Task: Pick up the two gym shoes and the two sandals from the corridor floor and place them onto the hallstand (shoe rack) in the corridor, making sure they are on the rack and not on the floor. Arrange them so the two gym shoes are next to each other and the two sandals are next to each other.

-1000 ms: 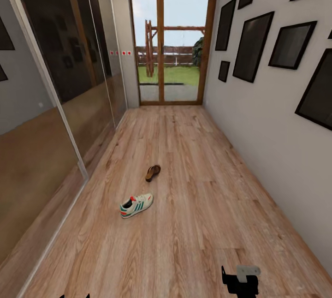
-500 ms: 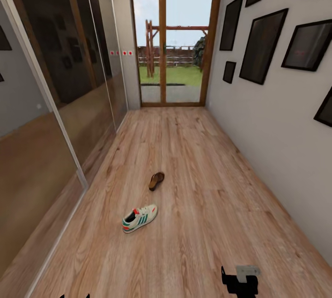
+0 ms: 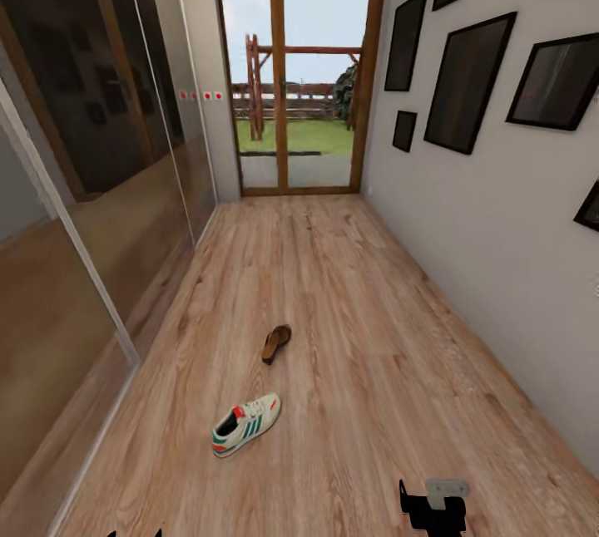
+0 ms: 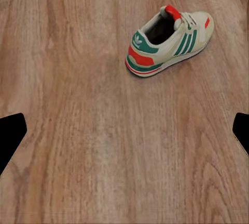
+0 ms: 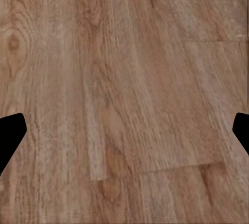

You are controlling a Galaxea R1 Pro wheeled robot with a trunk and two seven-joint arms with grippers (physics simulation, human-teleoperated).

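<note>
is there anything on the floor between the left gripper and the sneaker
Nothing visible. In the left wrist view, bare corridor floor runs from the open left gripper to the gym shoe; the sandal lies beyond it.

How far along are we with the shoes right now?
Nothing looks done. One white sneaker with green stripes and one brown leather sandal lie on the wood plank floor. Both grippers, left and right, are open and empty. All placing remains.
</note>
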